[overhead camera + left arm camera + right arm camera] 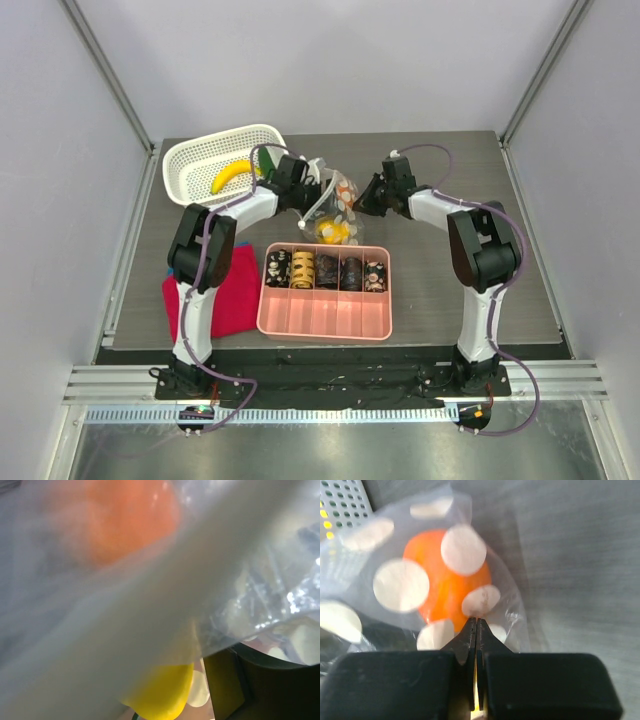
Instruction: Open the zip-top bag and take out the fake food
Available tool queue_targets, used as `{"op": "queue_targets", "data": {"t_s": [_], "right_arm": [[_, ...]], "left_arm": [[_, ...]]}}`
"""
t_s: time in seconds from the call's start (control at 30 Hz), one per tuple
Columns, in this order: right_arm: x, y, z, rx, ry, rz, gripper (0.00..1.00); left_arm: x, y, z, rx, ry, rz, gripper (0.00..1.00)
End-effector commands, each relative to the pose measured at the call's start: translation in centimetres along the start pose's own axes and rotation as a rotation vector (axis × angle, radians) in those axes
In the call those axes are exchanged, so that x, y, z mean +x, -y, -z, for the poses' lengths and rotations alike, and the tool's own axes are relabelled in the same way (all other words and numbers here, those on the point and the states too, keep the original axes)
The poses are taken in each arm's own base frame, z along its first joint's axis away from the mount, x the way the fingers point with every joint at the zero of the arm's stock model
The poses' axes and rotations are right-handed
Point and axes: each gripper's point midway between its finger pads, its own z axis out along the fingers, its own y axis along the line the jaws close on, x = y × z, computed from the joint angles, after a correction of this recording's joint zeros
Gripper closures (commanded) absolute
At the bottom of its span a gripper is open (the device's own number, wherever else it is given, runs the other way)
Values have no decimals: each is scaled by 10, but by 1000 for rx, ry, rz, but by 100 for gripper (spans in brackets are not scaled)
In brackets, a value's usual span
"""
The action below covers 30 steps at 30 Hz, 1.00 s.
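The zip-top bag (343,200), clear with cream spots, rests on the table between my two grippers behind the pink tray. My left gripper (305,190) is at the bag's left edge. Bag film (260,580) drapes over its camera and hides its fingers, and it appears shut on the edge. My right gripper (476,622) is shut on the bag's right side (400,585); in the top view the right gripper (362,205) is at that edge. An orange piece (445,585) shows through the film, blurred in the left wrist view (125,520). A yellow piece (332,232) sits low in the bag (165,695). A yellow banana (232,175) and a green piece (260,160) lie in the white basket (200,155).
The pink tray (325,315) with several dark patterned cylinders stands just in front of the bag. A red cloth (235,290) lies left of the tray under the left arm. The basket's corner (340,500) shows in the right wrist view.
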Motion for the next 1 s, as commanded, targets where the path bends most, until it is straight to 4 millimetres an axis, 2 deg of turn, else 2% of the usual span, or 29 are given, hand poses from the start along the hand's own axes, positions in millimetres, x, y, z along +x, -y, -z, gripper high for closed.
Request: {"op": "queue_targets", "data": {"t_s": [0.0,0.13,0.17,0.23,0.27,0.33,0.4,0.43,0.53,0.57,0.63,0.67,0.73,0.83,0.97], "right_arm": [[-34,-9,-8,5,64,66,99],[-45,-8,-11,20,93,74,99],[-55,-12,-11,14,110,83,99],[-54,-8,-15,36,86,89,98],[-60,-13,-12,31,92,93,99],[-58,-15,-4,30,82,95,99],[-47,-8,5,65,38,96,99],[-47,-16,17,49,34,119,98],[-22,-5,33,83,-11,140,99],[-21,-10,45,81,0,158,98],[0,-7,49,86,-41,184,99],[6,-11,54,68,-53,192,99],[22,-9,55,64,-91,190,99],[40,-21,56,2,-148,198,98],[53,-26,46,-26,-187,193,99]], "left_arm": [[-19,4,20,-25,38,-55,28],[-25,4,21,1,66,-23,27],[-27,3,20,-3,80,-13,26],[-35,1,19,-6,110,12,28],[-37,1,18,-7,117,21,29],[-38,5,17,22,124,20,30],[-36,7,20,41,108,21,29],[-36,5,23,39,108,18,29],[-35,3,27,37,110,26,29],[-36,3,27,35,115,28,29],[-37,4,27,37,125,32,30],[-37,4,27,40,126,39,30],[-39,3,26,40,133,45,30],[-40,4,25,41,138,51,30],[-39,1,23,36,134,57,30]]}}
